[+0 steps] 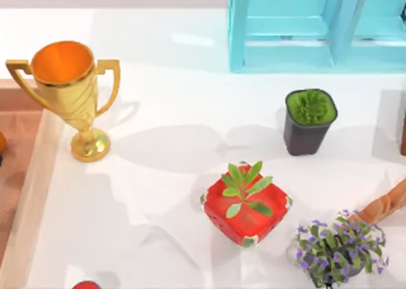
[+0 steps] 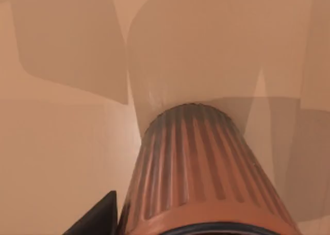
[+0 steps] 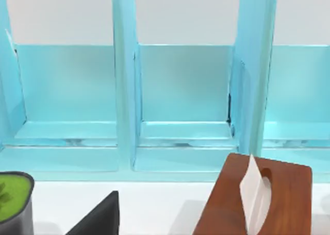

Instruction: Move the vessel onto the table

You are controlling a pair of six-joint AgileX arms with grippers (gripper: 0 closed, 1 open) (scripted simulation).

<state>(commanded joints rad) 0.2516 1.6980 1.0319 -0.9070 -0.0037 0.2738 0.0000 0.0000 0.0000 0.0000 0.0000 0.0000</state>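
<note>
The vessel (image 2: 201, 168) is very close in the left wrist view, its pinkish-tan ribbed end pointing away from the camera and a dark rim nearest the camera. It lies over the reddish-brown wooden surface (image 2: 62, 142). My left gripper (image 2: 165, 223) is right at the vessel, with a dark part of it just beside the vessel's side. The glossy white table (image 1: 158, 194) spreads across the top view. My right gripper (image 3: 165, 222) is parked over the table's back right, facing a blue rack, with nothing between its fingers.
On the table stand a gold trophy (image 1: 70, 92), a dark square plant pot (image 1: 309, 121), a red plant pot (image 1: 246, 203), a purple-flowered plant (image 1: 339, 248) and a blue rack (image 1: 317, 26). A brown wooden box (image 3: 258, 199) is near my right gripper. The wooden surface (image 1: 16, 149) borders the left side.
</note>
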